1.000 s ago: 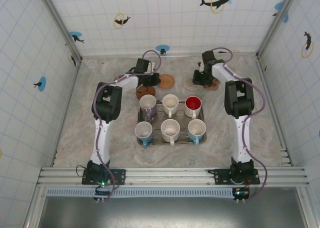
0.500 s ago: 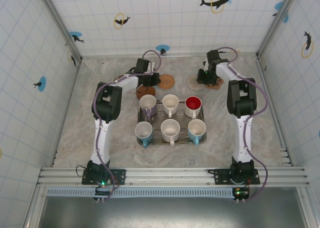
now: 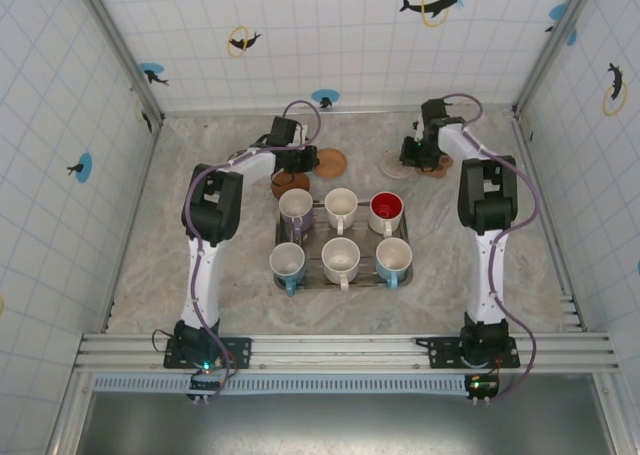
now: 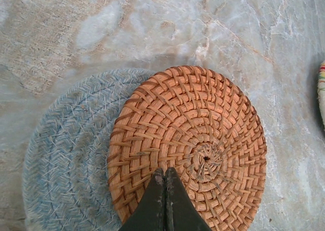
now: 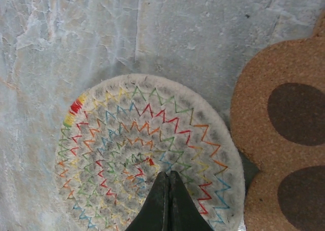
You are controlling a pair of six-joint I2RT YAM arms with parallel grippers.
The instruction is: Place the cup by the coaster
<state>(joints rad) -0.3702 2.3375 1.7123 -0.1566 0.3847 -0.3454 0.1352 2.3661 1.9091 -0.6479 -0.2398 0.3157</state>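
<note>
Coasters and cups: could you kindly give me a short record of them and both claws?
left claw: shut, empty, over wicker coaster
wicker coaster: overlaps blue braided coaster
right claw: shut, empty, over stitched coaster
stitched coaster: beside cork coaster
cups: six, all on tray

blue coaster [image 4: 61, 155] partly beneath wicker coaster [image 4: 193, 134] (also off-frame below)

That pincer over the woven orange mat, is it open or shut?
Shut. The left pincer has its two dark fingers pressed together into one point above the wicker coaster, with nothing between them.
</note>
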